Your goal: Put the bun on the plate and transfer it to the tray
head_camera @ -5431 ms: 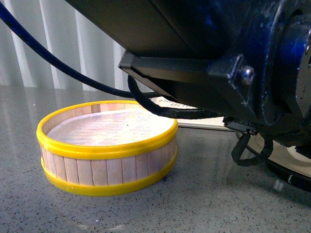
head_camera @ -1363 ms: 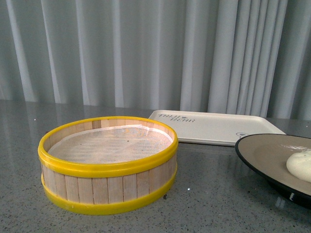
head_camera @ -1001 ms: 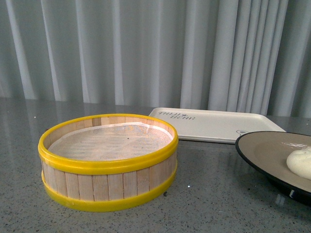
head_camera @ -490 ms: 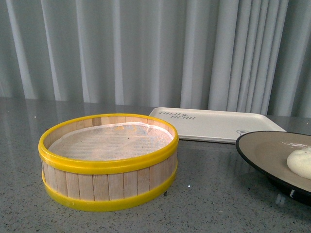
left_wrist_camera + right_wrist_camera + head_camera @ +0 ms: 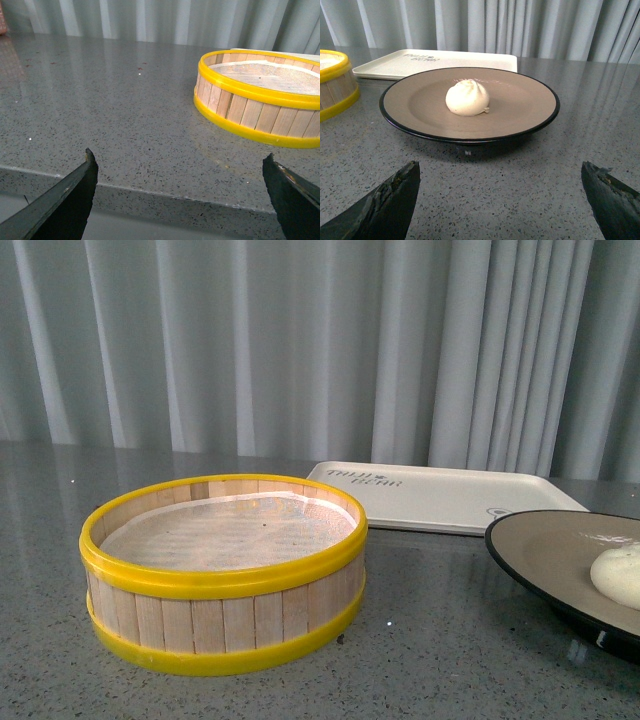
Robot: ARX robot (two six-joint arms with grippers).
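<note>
The white pleated bun (image 5: 467,98) sits near the middle of the black-rimmed beige plate (image 5: 520,107). In the front view the bun (image 5: 618,576) and the plate (image 5: 540,550) show at the right edge. The cream tray (image 5: 440,498) lies flat behind the plate; it also shows in the right wrist view (image 5: 410,62). My right gripper (image 5: 500,172) is open and empty, low over the table in front of the plate. My left gripper (image 5: 180,160) is open and empty, at the table's near edge, apart from the steamer basket. Neither gripper shows in the front view.
A yellow-rimmed wooden steamer basket (image 5: 225,570) stands on the grey speckled table, left of the plate; it shows in the left wrist view (image 5: 260,97) and at the right wrist view's edge (image 5: 335,85). Grey curtains hang behind the table. The table's front edge (image 5: 165,189) runs between the left fingers.
An arm that filled the front view several seconds ago has left it. Over the last second the plate, bun, tray and basket have stayed put.
</note>
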